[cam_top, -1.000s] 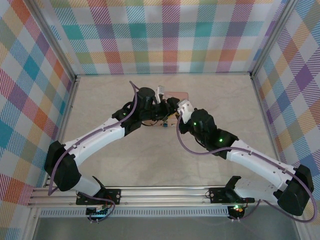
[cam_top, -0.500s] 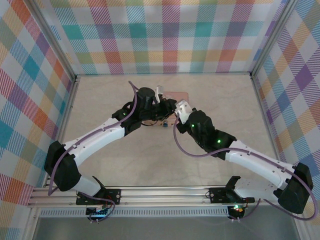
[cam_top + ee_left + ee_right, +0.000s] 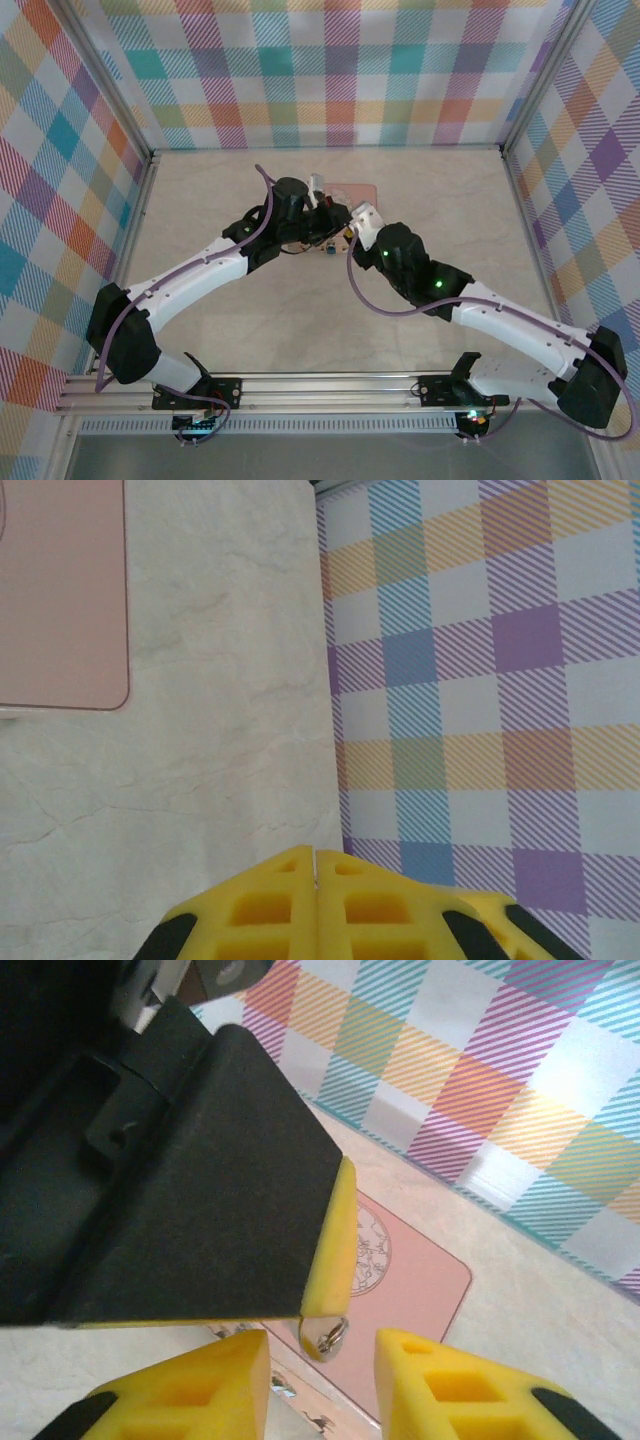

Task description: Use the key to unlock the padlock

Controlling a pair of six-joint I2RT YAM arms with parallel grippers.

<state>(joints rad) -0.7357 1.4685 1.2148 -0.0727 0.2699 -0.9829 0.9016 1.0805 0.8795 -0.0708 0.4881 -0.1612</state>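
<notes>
Padlock (image 3: 328, 249), tiny and blue, is at the front side of the pink tin, just on the near side of the two grippers, which meet over the middle of the table. From above it is too small to tell how its shackle or keyhole faces.

Just beyond it, the left gripper (image 3: 315, 870) has its yellow pads pressed together, and the right wrist view shows the key (image 3: 326, 1337) pinched at their tip, a small silvery end poking out below the pad. The right gripper (image 3: 322, 1370) stands released, with a finger on either side of that end and apparently not touching it.

The key looks light, thin, stiff and slick, so I judge it could twist or slip in soft pads. A hold on its flat head, with the blade left free, would suit it best. The padlock is light enough to skid when pushed and would probably need pinning by its body.

Under the grippers lies the pink tin (image 3: 410, 1280), then farther back the checked wall (image 3: 480, 680).
</notes>
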